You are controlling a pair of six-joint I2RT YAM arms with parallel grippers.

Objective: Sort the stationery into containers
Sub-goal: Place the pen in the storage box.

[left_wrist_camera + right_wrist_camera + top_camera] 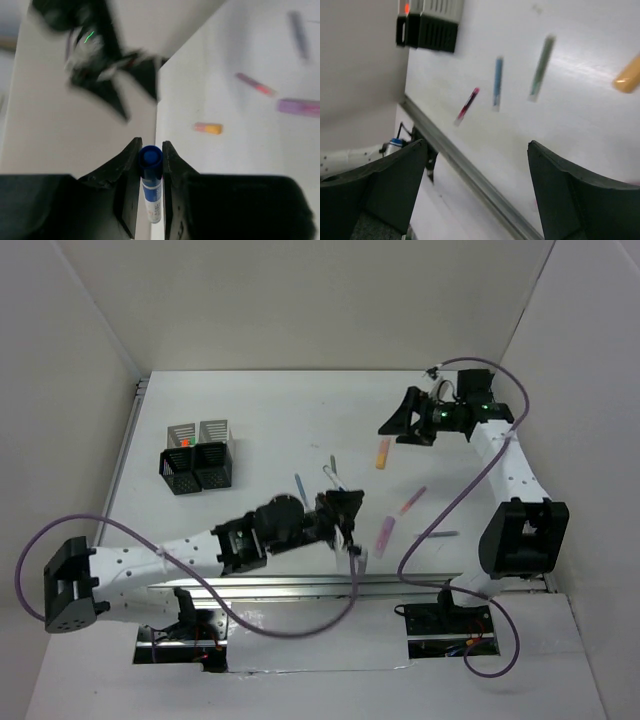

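The left gripper (pixel 150 151) is squeezed tight on the white pen (pixel 152 192), its blue cap (pixel 150 156) poking out between the fingers (pixel 125 165). The right gripper (pixel 477 146) is spread wide, holding nothing. One cup (pixel 177 428), far from both, seems to hold an orange thing (pixel 185 443). The orange marker (pixel 209 128) and others past the left fingers are not sorted yet.

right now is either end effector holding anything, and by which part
The left end effector pinches the white blue-capped pen at its cap end. The right end effector is open, holding nothing.
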